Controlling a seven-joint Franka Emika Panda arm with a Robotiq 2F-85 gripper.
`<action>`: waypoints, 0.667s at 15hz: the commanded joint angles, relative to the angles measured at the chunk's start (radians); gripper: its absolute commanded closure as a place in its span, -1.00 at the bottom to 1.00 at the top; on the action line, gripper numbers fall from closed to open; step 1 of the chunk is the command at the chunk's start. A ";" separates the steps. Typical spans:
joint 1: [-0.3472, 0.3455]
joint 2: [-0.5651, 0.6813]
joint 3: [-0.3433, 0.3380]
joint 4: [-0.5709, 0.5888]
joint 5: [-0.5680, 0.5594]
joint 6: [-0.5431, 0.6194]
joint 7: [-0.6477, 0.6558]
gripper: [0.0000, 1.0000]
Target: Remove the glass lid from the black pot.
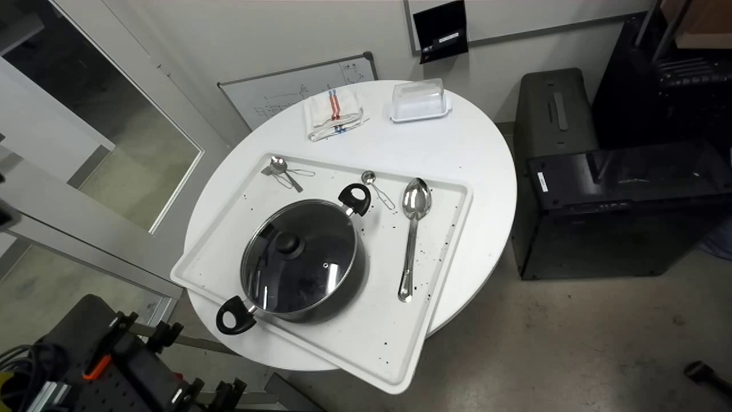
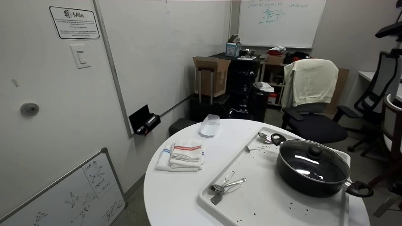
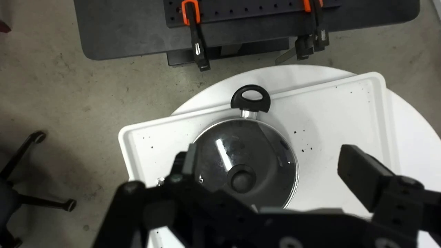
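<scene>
The glass lid [image 1: 309, 252] sits flat on the black pot [image 1: 355, 289], its dark knob at the centre. The lid [image 2: 301, 153] and the pot [image 2: 298, 183] also show in an exterior view. In the wrist view the lid [image 3: 248, 144] and one black loop handle [image 3: 237, 100] of the pot lie below my gripper [image 3: 270, 163]. The gripper is open and empty, with its fingers wide apart. The knob shows between them in the picture, nearer the left finger. My gripper hides the lower part of the pot there. The gripper is not in view in either exterior view.
The pot stands on a white tray [image 1: 394, 343] on a round white table [image 1: 486, 171]. A large spoon [image 1: 412, 240] and several small utensils [image 1: 280, 169] lie on the tray. Folded towels [image 1: 334, 111] and a clear-lidded butter dish [image 1: 420, 102] stand at the table's far side.
</scene>
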 commanded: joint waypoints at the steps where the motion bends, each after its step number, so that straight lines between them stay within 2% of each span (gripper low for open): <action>1: 0.011 0.052 -0.004 -0.054 -0.022 0.158 -0.023 -1.00; 10: 0.024 0.249 -0.009 -0.139 -0.011 0.576 -0.084 -1.00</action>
